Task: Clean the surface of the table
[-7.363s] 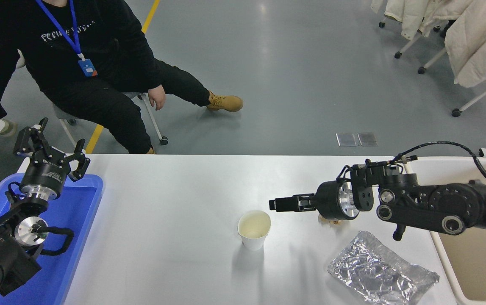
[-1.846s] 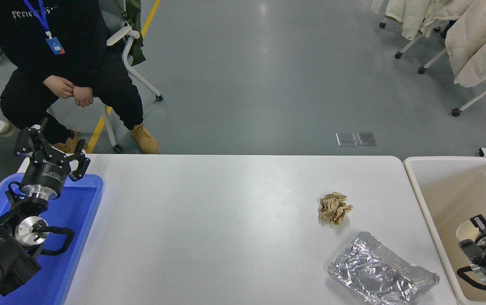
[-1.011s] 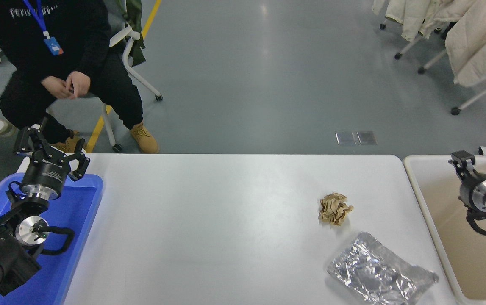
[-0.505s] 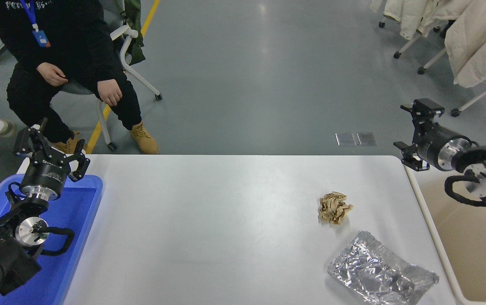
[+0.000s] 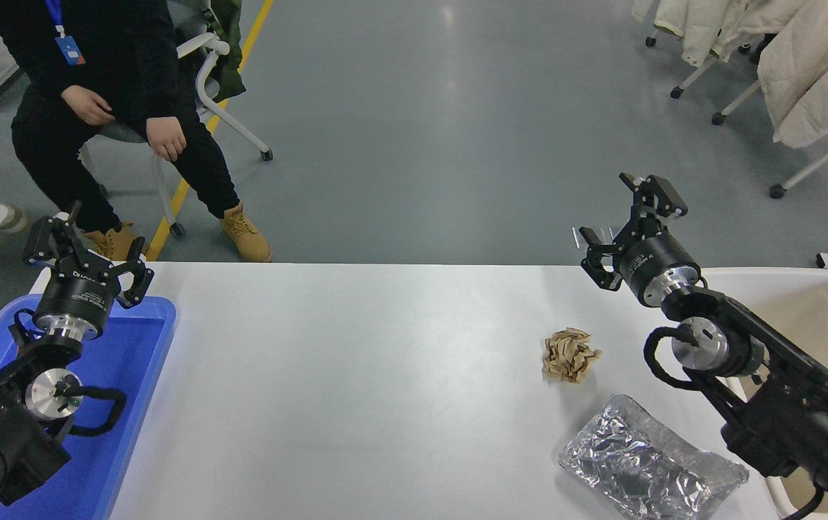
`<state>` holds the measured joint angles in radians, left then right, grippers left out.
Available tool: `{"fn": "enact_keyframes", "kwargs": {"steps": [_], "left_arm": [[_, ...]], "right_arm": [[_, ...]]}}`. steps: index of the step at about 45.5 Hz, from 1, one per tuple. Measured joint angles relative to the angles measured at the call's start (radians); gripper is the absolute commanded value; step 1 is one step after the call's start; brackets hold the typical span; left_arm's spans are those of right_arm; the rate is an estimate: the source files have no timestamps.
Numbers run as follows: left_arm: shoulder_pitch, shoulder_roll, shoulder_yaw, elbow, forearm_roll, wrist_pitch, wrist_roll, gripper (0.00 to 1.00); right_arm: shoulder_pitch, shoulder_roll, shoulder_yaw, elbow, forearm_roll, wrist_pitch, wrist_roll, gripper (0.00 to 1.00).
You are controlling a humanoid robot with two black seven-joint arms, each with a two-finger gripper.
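Note:
The white table surface (image 5: 356,375) carries a crumpled brown paper ball (image 5: 569,354) right of centre and a crinkled piece of silver foil (image 5: 648,469) near the front right. My right gripper (image 5: 626,220) is open and empty, held above the table's far right edge, a little behind and to the right of the paper ball. Over the blue tray, my left gripper (image 5: 85,245) is parked at the far left, open and empty.
A blue tray (image 5: 125,404) lies at the table's left end under the left arm. A beige bin (image 5: 825,310) stands off the right end, partly hidden by the right arm. A person (image 5: 110,94) sits on a chair beyond the far left corner.
The paper cup went from the table into the beige bin. Since then my right arm has lifted out of the bin and swung left over the table's far right corner, gripper open.

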<state>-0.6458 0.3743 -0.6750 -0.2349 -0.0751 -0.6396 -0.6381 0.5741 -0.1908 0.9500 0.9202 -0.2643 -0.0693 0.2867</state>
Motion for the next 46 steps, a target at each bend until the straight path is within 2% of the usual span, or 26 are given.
{"fn": "enact_keyframes", "kwargs": {"steps": [18, 31, 46], "left_arm": [[0.0, 0.0, 0.0, 0.0, 0.0, 0.0, 0.0, 1.0], [0.0, 0.0, 0.0, 0.0, 0.0, 0.0, 0.0, 1.0], [0.0, 0.0, 0.0, 0.0, 0.0, 0.0, 0.0, 1.0]], "right_arm": [[-0.018, 0.092, -0.019, -0.14, 0.002, 0.087, 0.102, 1.0], [-0.019, 0.1, -0.032, -0.158, 0.002, 0.101, 0.124, 1.0], [-0.014, -0.017, -0.061, -0.109, 0.012, 0.104, 0.129, 1.0]]}}
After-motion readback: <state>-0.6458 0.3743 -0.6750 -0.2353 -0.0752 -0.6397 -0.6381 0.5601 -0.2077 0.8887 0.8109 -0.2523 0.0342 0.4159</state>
